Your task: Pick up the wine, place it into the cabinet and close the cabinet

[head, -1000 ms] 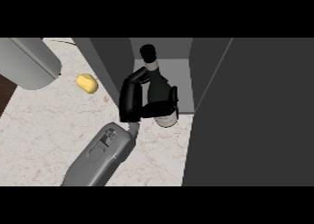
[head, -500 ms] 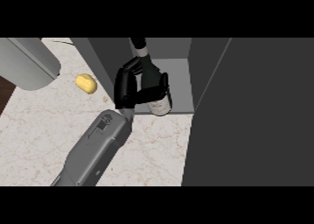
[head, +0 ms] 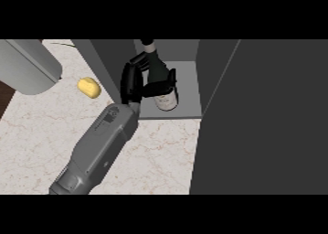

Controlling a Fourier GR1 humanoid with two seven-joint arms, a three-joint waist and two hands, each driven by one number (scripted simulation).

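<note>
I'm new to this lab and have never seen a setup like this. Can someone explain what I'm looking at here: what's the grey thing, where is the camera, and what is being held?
The camera sits at the robot's head and looks steeply down at a marble counter. The grey tube is a forearm, ending in a black hand. That hand is curled round a dark wine bottle with a pale label, holding it inside the open cabinet. The big dark panel at right looks like the cabinet's door. On the counter lies a small yellow object, beside a grey rounded object at the upper left. Only one arm shows; which arm it is cannot be told from this view.
</note>
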